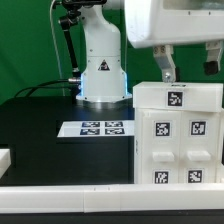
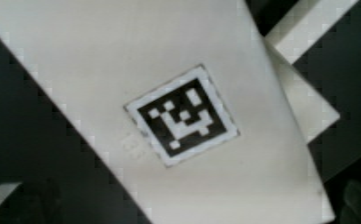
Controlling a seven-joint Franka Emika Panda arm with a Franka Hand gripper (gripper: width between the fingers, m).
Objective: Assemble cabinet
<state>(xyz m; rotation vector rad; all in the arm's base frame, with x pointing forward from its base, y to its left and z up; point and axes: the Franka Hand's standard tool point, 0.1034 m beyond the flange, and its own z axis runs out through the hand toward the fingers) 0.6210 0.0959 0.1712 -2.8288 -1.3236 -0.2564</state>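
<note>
The cabinet (image 1: 178, 135) is a big white boxy shell with several black-and-white tags, standing at the exterior view's right on the black table. My gripper (image 1: 189, 70) hangs just above its top edge, fingers (image 1: 168, 66) wide apart and holding nothing. In the wrist view a white tagged face of the cabinet (image 2: 159, 110) fills most of the picture, running diagonally, close below the camera. My fingertips do not show clearly there.
The marker board (image 1: 100, 128) lies flat in the middle of the table, in front of the robot's base (image 1: 103, 75). A small white part (image 1: 5, 158) sits at the left edge. A white rail (image 1: 70, 202) runs along the table's front.
</note>
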